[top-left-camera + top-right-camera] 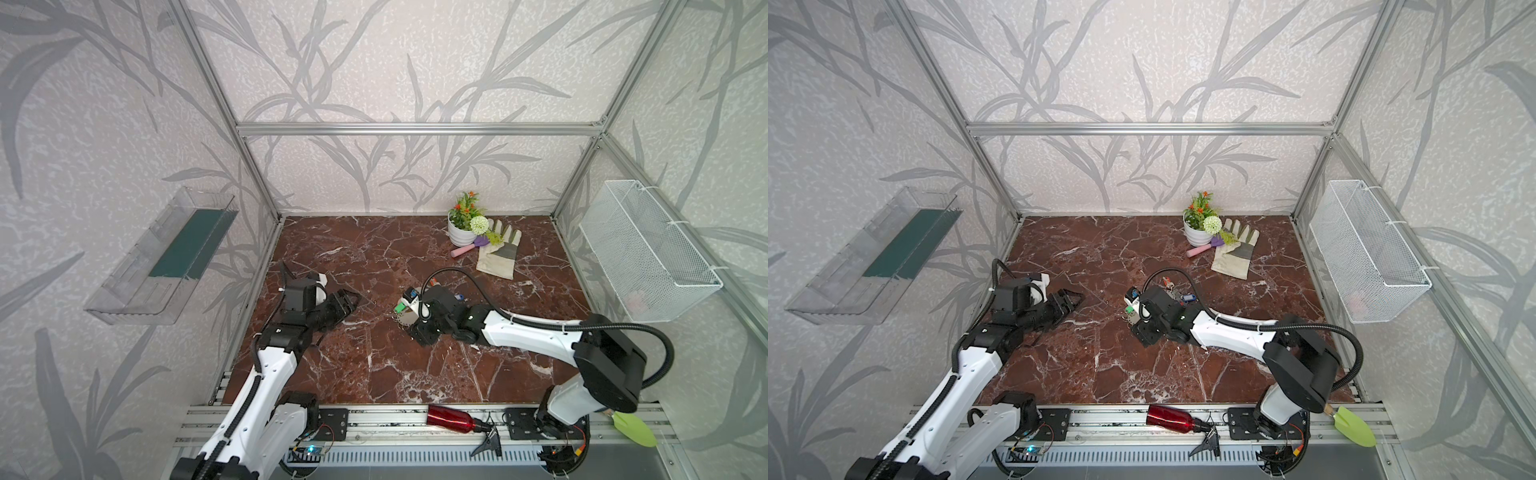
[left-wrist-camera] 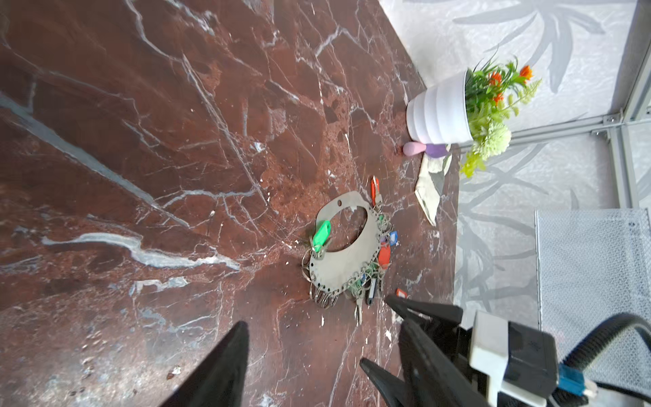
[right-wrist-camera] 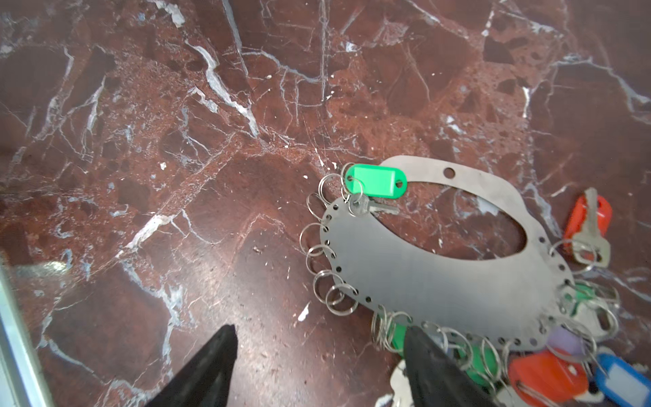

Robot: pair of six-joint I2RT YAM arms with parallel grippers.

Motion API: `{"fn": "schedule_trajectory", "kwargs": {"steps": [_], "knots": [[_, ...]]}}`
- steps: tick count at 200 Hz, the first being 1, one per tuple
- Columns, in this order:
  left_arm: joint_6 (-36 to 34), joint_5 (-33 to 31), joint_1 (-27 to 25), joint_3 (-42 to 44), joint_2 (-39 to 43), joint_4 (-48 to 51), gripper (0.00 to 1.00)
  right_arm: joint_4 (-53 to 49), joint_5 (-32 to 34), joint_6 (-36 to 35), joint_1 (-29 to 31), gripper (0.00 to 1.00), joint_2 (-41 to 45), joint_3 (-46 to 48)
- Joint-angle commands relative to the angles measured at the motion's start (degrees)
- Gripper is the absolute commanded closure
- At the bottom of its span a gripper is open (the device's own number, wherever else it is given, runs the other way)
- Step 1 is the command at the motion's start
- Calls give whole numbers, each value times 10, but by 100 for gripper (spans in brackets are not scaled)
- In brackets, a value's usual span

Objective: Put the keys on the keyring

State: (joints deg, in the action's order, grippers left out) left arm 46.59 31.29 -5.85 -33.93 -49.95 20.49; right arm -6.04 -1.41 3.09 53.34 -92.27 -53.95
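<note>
Partly done: keyring [image 3: 440, 275] lies flat on the table [image 3: 141, 141], green-tagged key [image 3: 375, 185] and other keys [image 3: 544, 375] hang on its rings [image 3: 315, 252], several still empty, one red tag [image 2: 401, 292] looks loose just beside it; left gripper [image 2: 324, 368] and right gripper [image 3: 322, 366] both spread, grasping nothing.

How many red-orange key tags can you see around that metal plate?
3 red-orange tags: one beside the keyring's narrow end, one among its edge rings by the blue tag, one loose just off it. Others may hide underneath.
</note>
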Motion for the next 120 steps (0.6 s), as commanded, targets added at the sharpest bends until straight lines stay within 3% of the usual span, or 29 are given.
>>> {"fn": "schedule_trajectory", "kwargs": {"steps": [1,40,82,120], "knots": [[38,83,-1,4,-7,-44,24,27,10,-17,8,25,-27,-31],[41,69,14,10,2,-16,15,43,-9,-23,10,25,-76,-52],[77,95,30,47,9,-51,2,26,-20,-40,9,25,-101,-81],[70,91,31,46,10,-31,1,22,-28,-44,10,25,-117,-96]]}}
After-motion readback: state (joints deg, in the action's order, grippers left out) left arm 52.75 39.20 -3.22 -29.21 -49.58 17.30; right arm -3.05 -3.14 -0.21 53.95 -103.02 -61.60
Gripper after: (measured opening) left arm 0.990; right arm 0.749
